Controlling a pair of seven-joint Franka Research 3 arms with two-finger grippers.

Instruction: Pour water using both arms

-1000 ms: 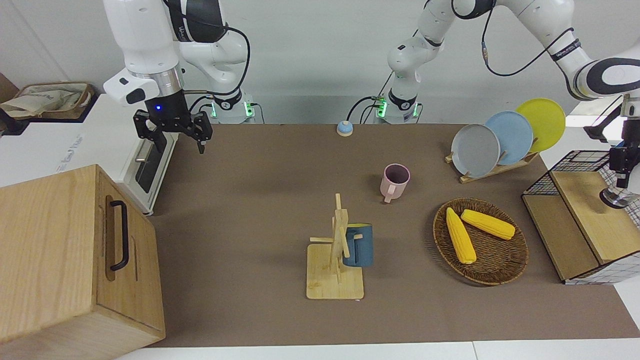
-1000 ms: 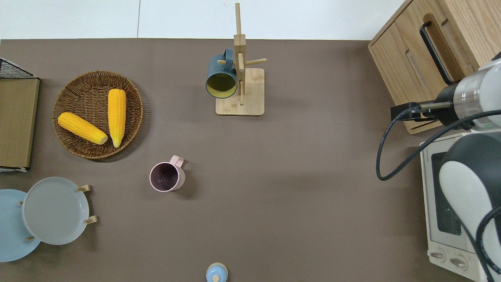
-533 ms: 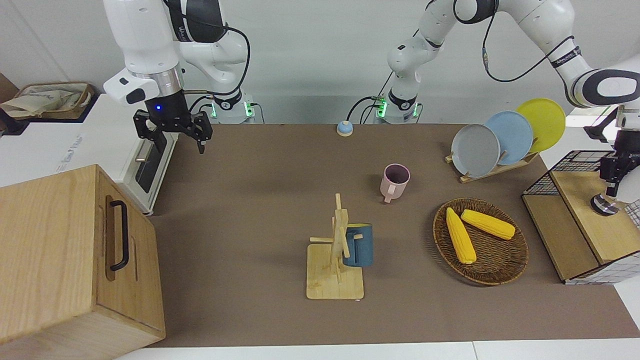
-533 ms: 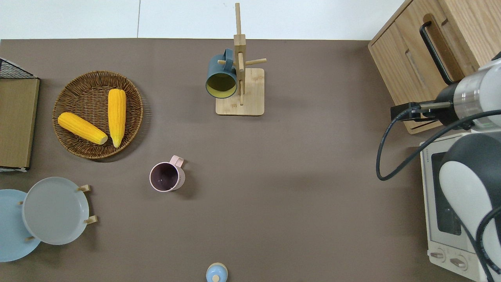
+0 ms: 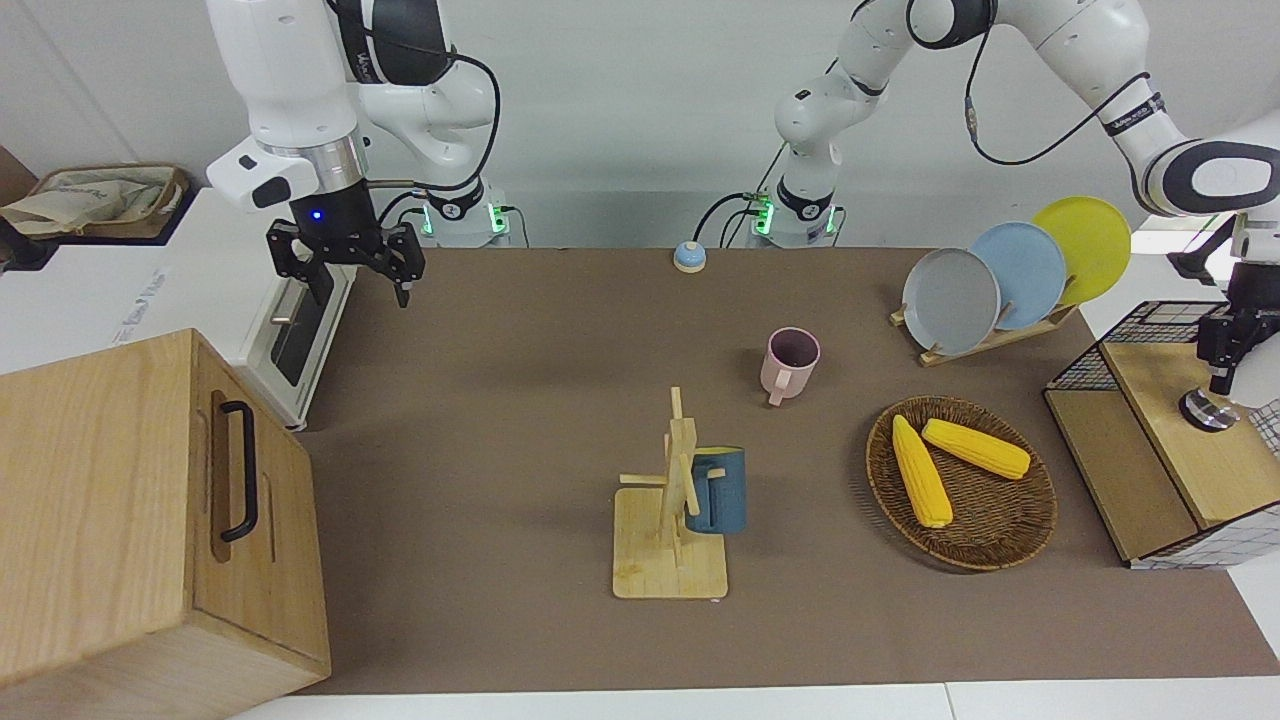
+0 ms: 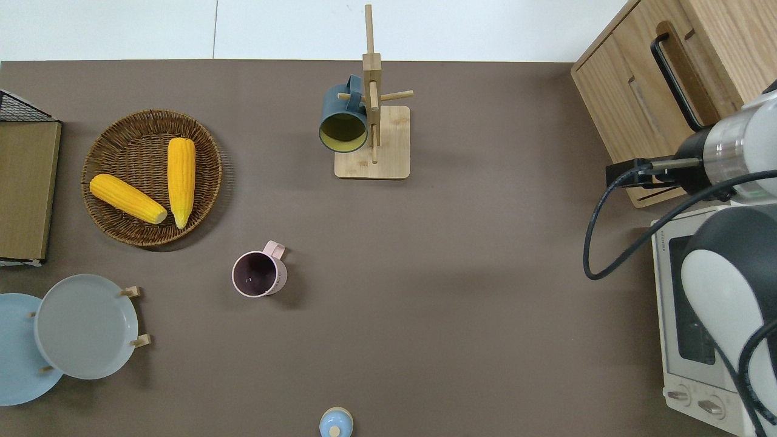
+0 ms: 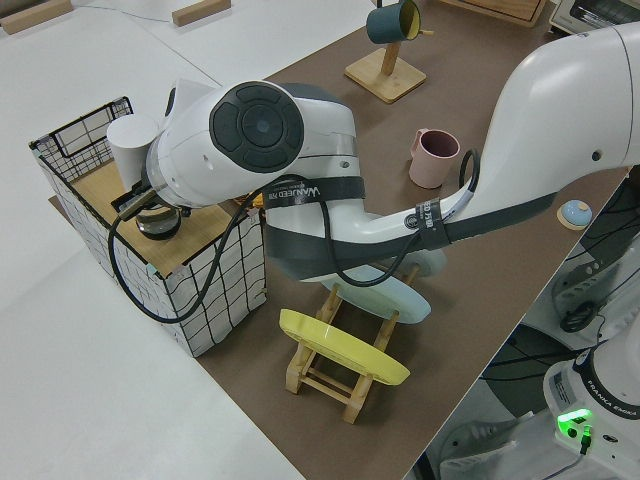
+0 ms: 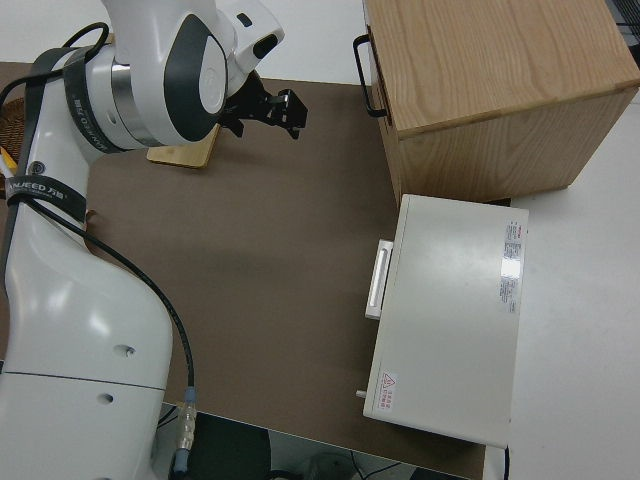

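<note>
The left gripper [image 5: 1222, 362] hangs right over a round silver thing [image 5: 1207, 410] on the wire shelf [image 5: 1150, 322]; I cannot tell its grip. The right gripper [image 5: 352, 270], parked, is spread wide.

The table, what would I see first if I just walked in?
Probably the two bright yellow corn cobs in the round wicker basket toward the left arm's end of the table. Next, the blue mug hanging on the wooden mug tree, and the pink mug standing nearer to the robots.
</note>
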